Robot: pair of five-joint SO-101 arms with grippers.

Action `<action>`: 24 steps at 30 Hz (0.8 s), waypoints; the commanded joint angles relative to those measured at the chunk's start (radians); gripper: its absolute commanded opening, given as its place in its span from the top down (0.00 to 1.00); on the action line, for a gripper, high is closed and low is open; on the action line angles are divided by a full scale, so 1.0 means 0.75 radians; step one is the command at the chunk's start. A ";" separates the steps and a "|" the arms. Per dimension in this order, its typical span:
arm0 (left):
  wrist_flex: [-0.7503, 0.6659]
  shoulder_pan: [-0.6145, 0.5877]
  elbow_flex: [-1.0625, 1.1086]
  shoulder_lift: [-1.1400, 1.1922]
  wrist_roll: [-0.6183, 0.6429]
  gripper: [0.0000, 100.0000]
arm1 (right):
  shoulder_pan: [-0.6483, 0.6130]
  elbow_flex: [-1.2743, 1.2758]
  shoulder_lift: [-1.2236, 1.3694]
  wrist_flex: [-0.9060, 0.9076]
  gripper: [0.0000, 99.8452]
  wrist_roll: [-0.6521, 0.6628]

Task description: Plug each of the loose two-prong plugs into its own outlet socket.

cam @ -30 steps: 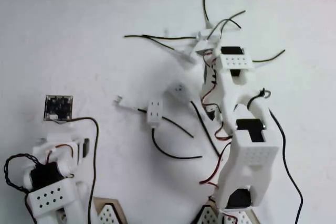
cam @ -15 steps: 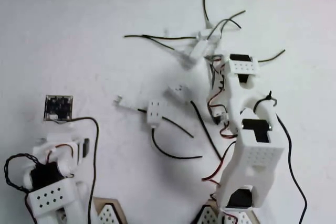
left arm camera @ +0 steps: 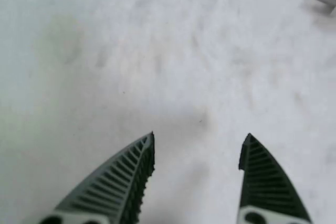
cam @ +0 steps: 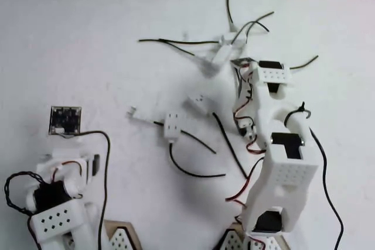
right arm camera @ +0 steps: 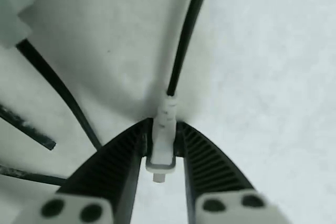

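White tabletop (cam: 88, 45) is holding the outlet socket (cam: 172, 125). Well apart from it, the right gripper (right arm camera: 164, 125) is pinching a plug (right arm camera: 160, 153), probably needing its prongs squared to the slots first. The left gripper (left arm camera: 199, 136) is gaping.

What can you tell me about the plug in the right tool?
The plug is small, white and plastic-looking, with a ribbed collar where its black cable leaves. It lies lengthwise between the dark ridged fingers of the right tool, clamped on both sides, over the white table. Its prongs are not clearly visible.
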 commanded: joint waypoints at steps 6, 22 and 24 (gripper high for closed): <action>-0.027 0.015 -0.004 -0.017 0.006 0.74 | 0.003 -0.033 -0.026 0.075 0.90 0.008; -0.027 0.015 -0.004 -0.017 0.006 0.74 | 0.003 -0.119 -0.011 0.136 0.98 0.014; -0.027 0.015 -0.004 -0.017 0.006 0.74 | 0.003 -0.119 -0.028 0.148 0.98 0.027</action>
